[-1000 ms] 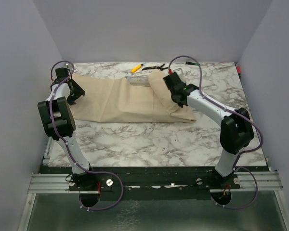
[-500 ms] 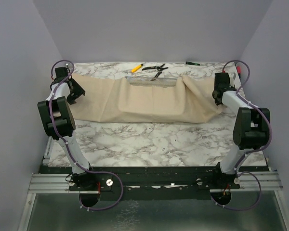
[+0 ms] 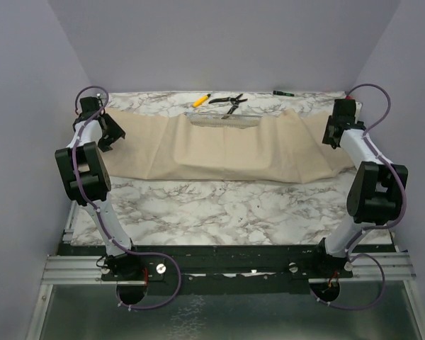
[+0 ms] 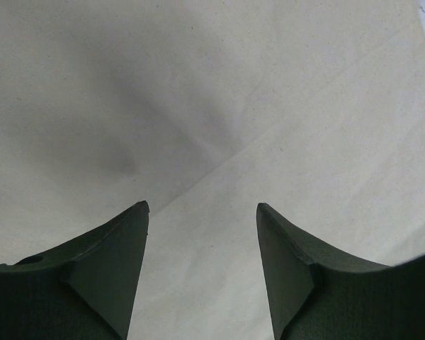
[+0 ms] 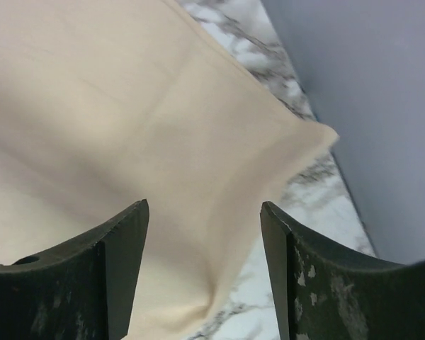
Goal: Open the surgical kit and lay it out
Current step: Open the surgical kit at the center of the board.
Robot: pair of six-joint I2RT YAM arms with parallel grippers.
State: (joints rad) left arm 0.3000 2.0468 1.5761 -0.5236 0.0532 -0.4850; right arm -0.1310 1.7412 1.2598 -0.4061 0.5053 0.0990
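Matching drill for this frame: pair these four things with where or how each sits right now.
1 large beige cloth wrap
2 clear rectangular plastic tray
3 yellow pen
4 right gripper

A open, over the cloth's right corner
B lying left of the black-handled pliers, clear of the cloth
C spread wide, left to right
D showing at the cloth's far edge

Pairs: 1-C, 2-D, 3-B, 4-A

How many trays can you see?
1: the clear plastic tray at the far-middle edge of the beige cloth wrap, black-handled pliers just behind. More may hide under the cloth.
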